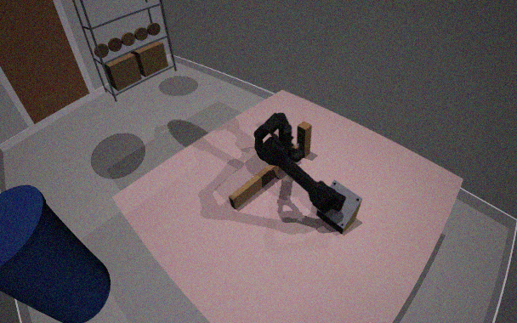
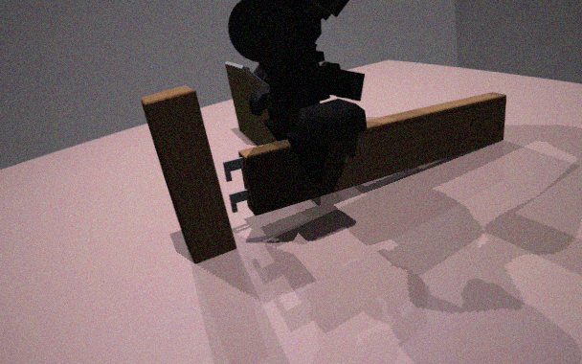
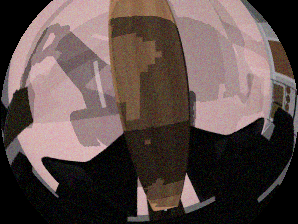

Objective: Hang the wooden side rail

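Observation:
The wooden headboard post stands upright on the pink table. The wooden side rail runs away from the post. Its hook end is lifted a little off the table and its far end is low at the table. Two steel hooks, the upper and the lower, stick out of the rail's end. They are close to the post but a small gap shows between them. The post's slot and pins are hidden. My gripper is shut on the rail near its hook end.
The arm's base block sits behind the rail. Off the table, a wire shelf rack with boxes stands by the far wall. A blue barrel stands at the near left.

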### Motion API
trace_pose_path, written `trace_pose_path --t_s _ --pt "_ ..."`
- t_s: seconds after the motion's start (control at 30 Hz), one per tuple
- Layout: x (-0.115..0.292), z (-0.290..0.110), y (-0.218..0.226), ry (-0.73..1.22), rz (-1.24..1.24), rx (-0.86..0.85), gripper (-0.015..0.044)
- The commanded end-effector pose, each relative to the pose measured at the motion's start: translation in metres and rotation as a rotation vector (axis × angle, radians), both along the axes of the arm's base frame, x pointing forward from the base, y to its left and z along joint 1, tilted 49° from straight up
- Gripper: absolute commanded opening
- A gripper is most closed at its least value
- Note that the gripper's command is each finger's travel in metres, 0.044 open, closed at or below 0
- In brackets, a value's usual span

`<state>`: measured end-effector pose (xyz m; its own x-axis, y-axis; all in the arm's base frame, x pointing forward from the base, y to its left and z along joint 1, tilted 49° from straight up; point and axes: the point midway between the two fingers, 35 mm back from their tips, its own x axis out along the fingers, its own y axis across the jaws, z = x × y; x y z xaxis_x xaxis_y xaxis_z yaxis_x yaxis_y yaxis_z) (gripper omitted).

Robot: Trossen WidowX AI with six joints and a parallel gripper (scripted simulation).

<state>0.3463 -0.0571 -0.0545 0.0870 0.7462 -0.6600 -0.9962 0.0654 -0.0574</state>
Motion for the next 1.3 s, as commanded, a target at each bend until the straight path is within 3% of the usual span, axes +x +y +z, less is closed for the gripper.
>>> trace_pose_path --t_s 0.0,1.27 --pt "0.0006 -0.0002 -0.0039 -0.005 -0.006 -0.004 0.0" --pt "0.0013 -0.0032 -0.0063 -0.005 -0.006 -0.004 0.0"
